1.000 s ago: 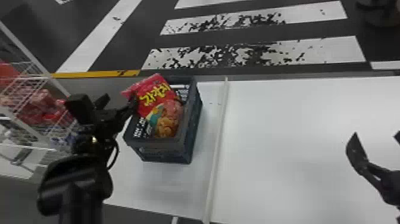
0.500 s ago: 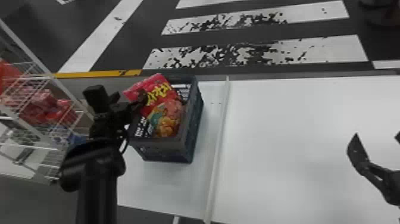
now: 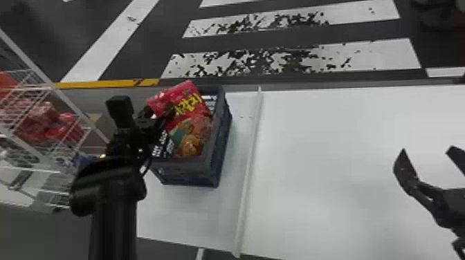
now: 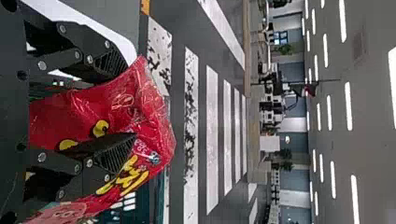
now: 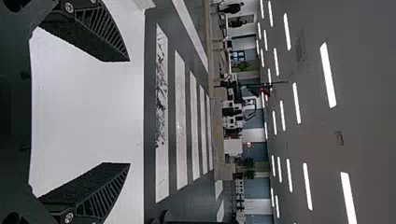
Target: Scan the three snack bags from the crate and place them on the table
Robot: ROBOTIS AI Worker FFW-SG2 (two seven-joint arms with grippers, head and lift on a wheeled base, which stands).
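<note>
Currently, I have my left claw (image 3: pixel 169 112) against the red snack bag (image 3: pixel 193 119) tilted in the crate (image 3: pixel 193 173), its fingers apart, and my right claw (image 3: pixel 427 152) spread wide above the table (image 3: pixel 346 138)

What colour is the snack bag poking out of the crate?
Mostly red, with yellow lettering; the head view shows it best.

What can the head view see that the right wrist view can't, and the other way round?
Head view: the crate, the red snack bag poking out of it, the left tool at that bag and the wire rack.

Right wrist view: the ceiling lights.

Both: the white table, the painted floor stripes and the right tool.
</note>
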